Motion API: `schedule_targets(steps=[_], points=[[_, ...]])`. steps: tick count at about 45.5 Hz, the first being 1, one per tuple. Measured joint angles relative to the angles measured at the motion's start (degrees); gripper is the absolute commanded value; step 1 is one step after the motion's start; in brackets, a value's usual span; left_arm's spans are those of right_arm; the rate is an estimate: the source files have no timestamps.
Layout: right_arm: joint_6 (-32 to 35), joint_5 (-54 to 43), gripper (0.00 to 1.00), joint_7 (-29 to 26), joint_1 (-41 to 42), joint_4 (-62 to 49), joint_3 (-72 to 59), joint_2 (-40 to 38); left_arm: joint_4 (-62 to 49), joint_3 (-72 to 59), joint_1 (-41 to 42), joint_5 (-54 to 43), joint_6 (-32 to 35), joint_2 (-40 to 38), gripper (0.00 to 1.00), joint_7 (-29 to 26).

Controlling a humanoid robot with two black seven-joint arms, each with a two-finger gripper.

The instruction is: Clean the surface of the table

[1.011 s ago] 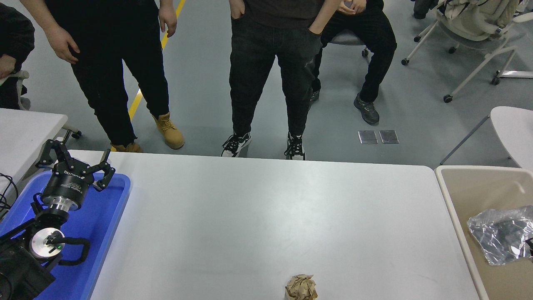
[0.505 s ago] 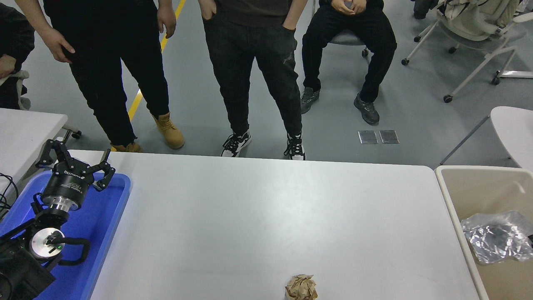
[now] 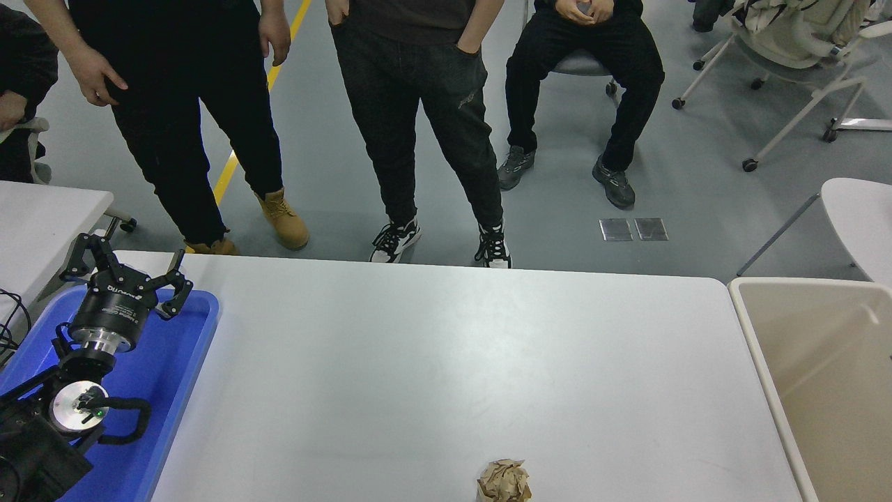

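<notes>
Paper ball (image 3: 503, 481) on table surface (image 3: 446, 362), tray (image 3: 188, 348) left, bin (image 3: 808, 348) right.

Left arm rests at the lower left, its gripper (image 3: 125, 273) pointing away with fingers spread apart; right arm out of view

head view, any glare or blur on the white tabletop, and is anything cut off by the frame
Head view: a soft, broad sheen from overhead light sits mid-way across the large white rectangular tabletop, with no hard shadows; the image is sharp throughout; the crumpled brown paper ball is clipped by the bottom edge, and the beige plastic bin by the right edge.
</notes>
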Motion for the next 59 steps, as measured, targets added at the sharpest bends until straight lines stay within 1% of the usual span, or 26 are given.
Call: schedule_targets(steps=[6, 17, 28, 38, 49, 59], points=[[0.1, 0.0, 0.98, 1.0, 2.9, 0.2, 6.3, -0.9, 0.0, 0.0, 0.0, 0.0, 0.0, 0.0, 1.00, 0.0], [0.2, 0.1, 0.98, 3.7, 7.5, 2.9, 12.6, -3.8, 0.0, 0.0, 0.0, 0.0, 0.0, 0.0, 1.00, 0.0], [0.1, 0.1, 0.98, 4.8, 10.0, 10.6, 24.6, -8.0, 0.0, 0.0, 0.0, 0.0, 0.0, 0.0, 1.00, 0.0], [0.2, 0.1, 0.98, 5.9, 10.8, 20.6, 37.3, -10.5, 0.0, 0.0, 0.0, 0.0, 0.0, 0.0, 1.00, 0.0], [0.4, 0.0, 0.98, 8.0, 10.4, 31.8, 49.8, -9.7, 0.0, 0.0, 0.0, 0.0, 0.0, 0.0, 1.00, 0.0], [0.5, -0.1, 0.98, 8.6, 9.2, 38.0, 55.9, -6.7, 0.0, 0.0, 0.0, 0.0, 0.0, 0.0, 1.00, 0.0]])
